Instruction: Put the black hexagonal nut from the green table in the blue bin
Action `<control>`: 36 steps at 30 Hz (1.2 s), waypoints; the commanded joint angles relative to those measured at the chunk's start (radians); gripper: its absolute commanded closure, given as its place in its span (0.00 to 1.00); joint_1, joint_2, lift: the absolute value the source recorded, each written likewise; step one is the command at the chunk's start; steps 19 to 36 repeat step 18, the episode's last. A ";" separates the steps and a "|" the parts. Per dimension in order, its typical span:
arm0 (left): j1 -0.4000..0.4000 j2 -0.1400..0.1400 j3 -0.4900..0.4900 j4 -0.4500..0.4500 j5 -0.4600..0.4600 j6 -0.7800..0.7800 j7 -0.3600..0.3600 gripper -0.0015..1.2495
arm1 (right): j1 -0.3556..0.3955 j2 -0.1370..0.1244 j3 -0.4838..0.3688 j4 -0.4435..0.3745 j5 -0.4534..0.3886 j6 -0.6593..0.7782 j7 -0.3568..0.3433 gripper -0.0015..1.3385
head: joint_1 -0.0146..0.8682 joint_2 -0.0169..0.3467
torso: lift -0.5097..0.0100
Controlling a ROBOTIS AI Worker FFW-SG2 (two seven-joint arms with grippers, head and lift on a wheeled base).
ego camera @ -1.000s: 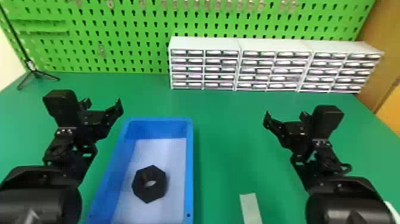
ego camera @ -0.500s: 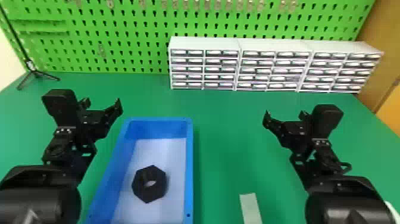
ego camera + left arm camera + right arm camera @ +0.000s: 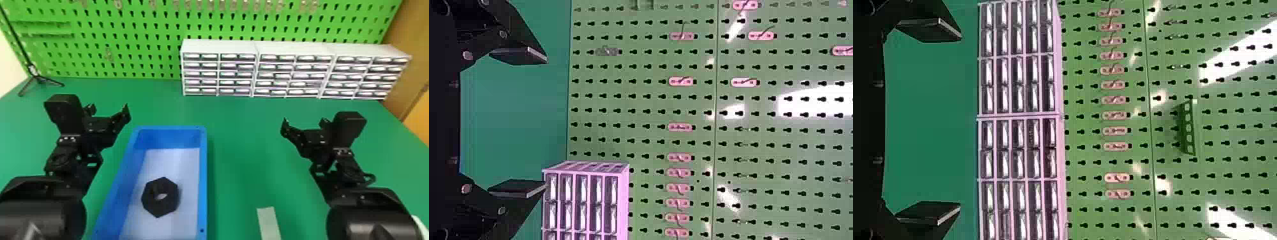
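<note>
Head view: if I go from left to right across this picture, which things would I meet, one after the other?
Black tripod stand → left claw → black hexagonal nut in the blue bin → pale strip → right claw.

Black hexagonal nut [image 3: 170, 204] in the blue bin [image 3: 203, 178]

On the green counter [image 3: 249, 143] the bin sits between the open left claw [image 3: 108, 110] and open right claw [image 3: 304, 122]; white drawer units [image 3: 287, 68] stand behind, before a green pegboard [image 3: 134, 35]

Green pegboard [image 3: 159, 28], white drawer cabinets [image 3: 220, 48]
</note>
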 commanded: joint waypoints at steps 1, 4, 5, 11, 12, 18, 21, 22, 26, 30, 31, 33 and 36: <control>-0.002 0.000 0.000 0.000 0.001 0.000 0.000 0.30 | -0.001 -0.001 0.000 0.000 0.000 -0.001 0.000 0.08 | 0.79 0.12 | 0.80; -0.003 0.000 -0.003 0.000 0.002 0.000 0.000 0.30 | -0.001 -0.001 0.001 0.000 0.000 -0.001 0.000 0.08 | 0.79 0.12 | 0.80; -0.003 0.000 -0.003 0.000 0.002 0.000 0.000 0.30 | -0.001 -0.001 0.001 0.000 0.000 -0.001 0.000 0.08 | 0.79 0.12 | 0.80; -0.003 0.000 -0.003 0.000 0.005 0.000 0.000 0.30 | -0.001 -0.001 0.001 0.000 0.000 -0.001 0.000 0.08 | 0.79 0.12 | 0.80; -0.003 0.000 -0.003 0.000 0.005 0.000 0.000 0.30 | -0.001 -0.001 0.001 0.000 0.000 -0.001 0.000 0.08 | 0.79 0.12 | 0.80; -0.005 0.000 -0.005 0.000 0.005 0.000 0.000 0.30 | -0.005 -0.001 0.001 0.000 0.000 -0.001 0.000 0.08 | 0.79 0.12 | 0.80; -0.005 0.000 -0.005 0.000 0.005 0.000 0.000 0.30 | -0.005 -0.001 0.001 0.000 0.000 -0.001 0.000 0.08 | 0.79 0.12 | 0.80; -0.005 0.000 -0.005 0.000 0.005 0.000 0.000 0.30 | -0.005 -0.001 0.001 0.000 0.000 -0.001 0.000 0.08 | 0.79 0.12 | 0.80; -0.005 0.000 -0.005 0.000 0.005 0.000 0.000 0.30 | -0.005 -0.001 0.001 0.000 0.000 -0.001 0.000 0.08 | 0.79 0.12 | 0.80; -0.005 0.000 -0.005 0.000 0.005 0.000 0.000 0.30 | -0.005 -0.001 0.001 0.000 0.000 -0.001 0.000 0.08 | 0.79 0.12 | 0.80; -0.005 0.000 -0.005 0.000 0.005 0.000 0.000 0.30 | -0.005 -0.001 0.001 0.000 0.000 -0.001 0.000 0.08 | 0.79 0.12 | 0.80; -0.005 0.000 -0.005 0.000 0.005 0.000 0.000 0.30 | -0.005 -0.001 0.001 0.000 0.000 -0.001 0.000 0.08 | 0.79 0.12 | 0.80; -0.005 0.000 -0.005 0.000 0.005 0.000 0.000 0.30 | -0.005 -0.001 0.001 0.000 0.000 -0.001 0.000 0.08 | 0.79 0.12 | 0.80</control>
